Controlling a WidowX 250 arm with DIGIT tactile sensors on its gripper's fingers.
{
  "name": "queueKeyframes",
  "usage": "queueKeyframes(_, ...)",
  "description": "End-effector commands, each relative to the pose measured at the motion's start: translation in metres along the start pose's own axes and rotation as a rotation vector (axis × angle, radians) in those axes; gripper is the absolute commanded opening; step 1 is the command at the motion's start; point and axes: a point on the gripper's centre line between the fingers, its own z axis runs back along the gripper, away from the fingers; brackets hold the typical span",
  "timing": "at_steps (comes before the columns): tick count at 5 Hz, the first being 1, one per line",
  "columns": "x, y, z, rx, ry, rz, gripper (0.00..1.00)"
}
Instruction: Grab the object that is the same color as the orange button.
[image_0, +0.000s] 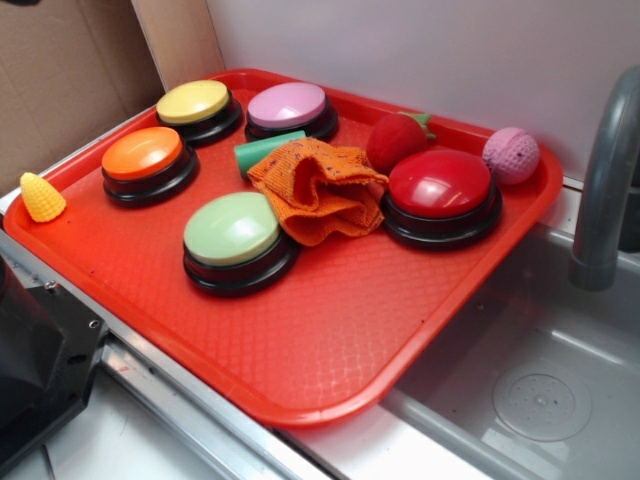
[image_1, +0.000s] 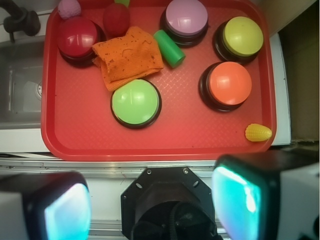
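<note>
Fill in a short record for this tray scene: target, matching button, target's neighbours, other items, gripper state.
target: orange cloth, crumpled, on the red tray
match: orange button
neighbours: green button, red button, green cylinder
other buttons: yellow button, pink button
other items: strawberry, pink ball, corn on the tray
gripper: gripper open, back from the tray, holding nothing

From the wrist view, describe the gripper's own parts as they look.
The gripper has two blocky pale fingers with black edging, their inner pads glowing teal. Between them sits a black, roughly octagonal mount with small screws and a dark cable at its centre. No markings are legible.
</note>
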Motion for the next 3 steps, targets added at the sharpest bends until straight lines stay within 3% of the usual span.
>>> queueKeyframes(1, 0.000, 0.000, 0.000, 0.000, 0.000, 0.000, 1.00)
queueKeyframes(2, 0.024, -0.003, -0.022, 0.077, 0.074, 0.213, 1.00)
queueKeyframes(3, 0.043, -0.001, -0.041, 0.064, 0.063, 0.382, 1.00)
